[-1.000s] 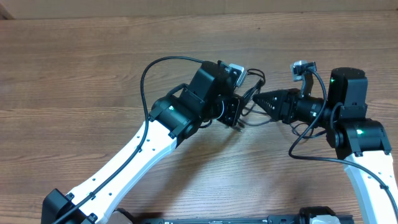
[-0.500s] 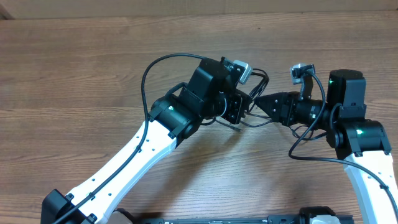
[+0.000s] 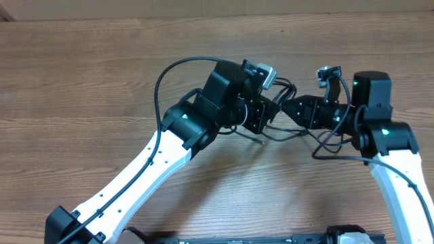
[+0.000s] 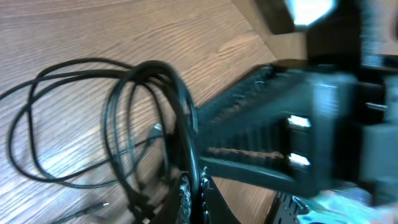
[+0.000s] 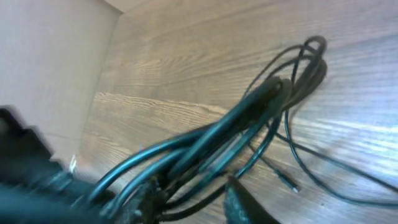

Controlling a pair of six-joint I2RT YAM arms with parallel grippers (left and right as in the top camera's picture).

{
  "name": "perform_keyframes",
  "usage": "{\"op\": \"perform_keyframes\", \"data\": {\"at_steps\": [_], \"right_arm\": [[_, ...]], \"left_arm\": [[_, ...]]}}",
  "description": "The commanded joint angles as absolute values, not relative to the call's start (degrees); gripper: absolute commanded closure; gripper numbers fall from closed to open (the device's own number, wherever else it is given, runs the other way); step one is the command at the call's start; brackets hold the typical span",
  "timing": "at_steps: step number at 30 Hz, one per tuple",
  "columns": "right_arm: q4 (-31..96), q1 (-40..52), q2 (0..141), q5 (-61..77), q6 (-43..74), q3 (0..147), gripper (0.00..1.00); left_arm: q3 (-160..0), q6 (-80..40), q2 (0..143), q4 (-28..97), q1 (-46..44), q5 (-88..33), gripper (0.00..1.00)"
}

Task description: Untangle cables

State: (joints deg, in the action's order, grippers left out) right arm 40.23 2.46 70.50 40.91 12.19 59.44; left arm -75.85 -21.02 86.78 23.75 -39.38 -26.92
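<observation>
Left arm [image 3: 152, 159] comes in from the lower left over the wooden table [image 3: 81, 74]. Left gripper [image 3: 261, 116] is mid-table, right up against the cables [image 3: 279, 134]. Its jaws are pinched shut. The cables are thin black loops bunched between the two grippers, with slack lying on the wood just below them (left wrist view shows several overlapping loops spread flat). Right gripper [image 3: 286, 106] points left, fingers drawn into a wedge with tips part open at the cables. Right wrist view is blurred and shows strands running in toward its fingers.
</observation>
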Motion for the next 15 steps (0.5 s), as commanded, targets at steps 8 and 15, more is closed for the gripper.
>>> {"op": "perform_keyframes", "data": {"at_steps": [8,15], "right_arm": [[39.13,2.5,73.3,39.68,12.38,59.61,0.73],[37.26,2.5,73.32,39.7,12.38,59.61,0.77]], "left_arm": [[-76.77,-20.99,85.36,22.13,-39.75,-31.16,0.96],[-76.77,-21.67,85.36,21.45,-39.81,-32.64,0.96]]}}
